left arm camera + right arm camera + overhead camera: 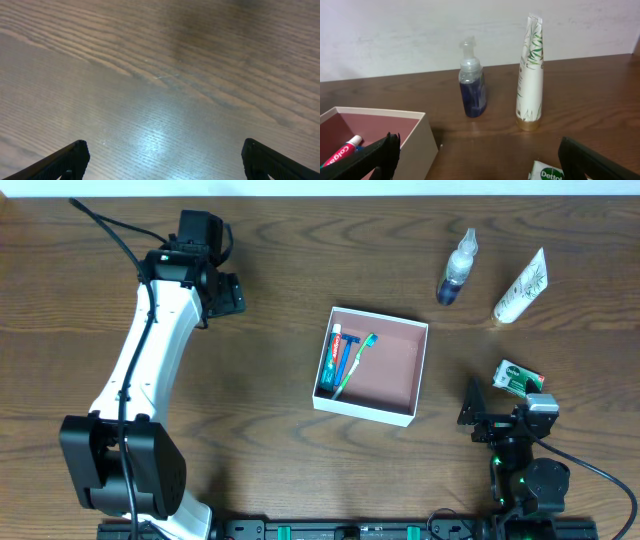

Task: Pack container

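While my left gripper and right gripper both sit spread and empty, the container ahead-left of the right one, I judge a low reach for the packet could clip its wall or topple the tube.

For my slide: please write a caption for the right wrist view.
Open right pincer faces an upright pump bottle and white tube; the container, holding toothpaste, sits at left.
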